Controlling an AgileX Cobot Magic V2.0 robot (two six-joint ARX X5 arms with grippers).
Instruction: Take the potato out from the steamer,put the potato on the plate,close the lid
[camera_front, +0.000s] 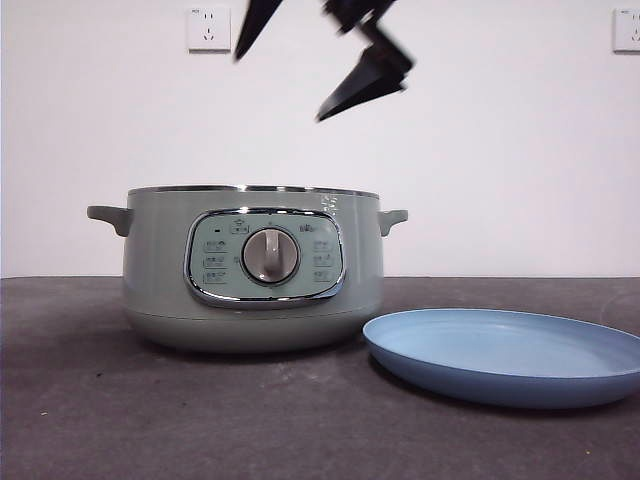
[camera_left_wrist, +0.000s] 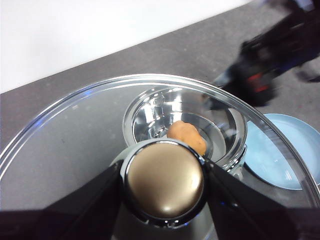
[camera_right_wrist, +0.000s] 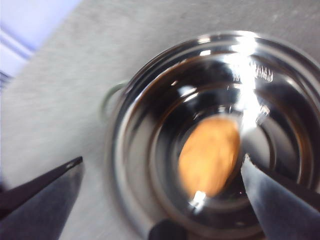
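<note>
The pale green steamer (camera_front: 255, 270) stands uncovered left of centre on the table. The orange-brown potato (camera_right_wrist: 209, 155) lies at the bottom of its shiny inner pot (camera_right_wrist: 125, 115). My right gripper (camera_right_wrist: 162, 159) hangs open above the pot with nothing between its jaws; in the front view it (camera_front: 300, 60) is high over the steamer. My left gripper (camera_left_wrist: 164, 185) is shut on the knob (camera_left_wrist: 164, 181) of the glass lid (camera_left_wrist: 75, 140), held up in the air; through the glass I see the potato (camera_left_wrist: 187, 136). The blue plate (camera_front: 510, 355) lies empty to the right of the steamer.
Dark grey tabletop (camera_front: 100, 400) runs in front of the steamer. A white wall with two sockets (camera_front: 208, 28) stands behind. In the left wrist view the right arm (camera_left_wrist: 260, 70) shows, blurred, beyond the pot, with the plate (camera_left_wrist: 275, 155) beside it.
</note>
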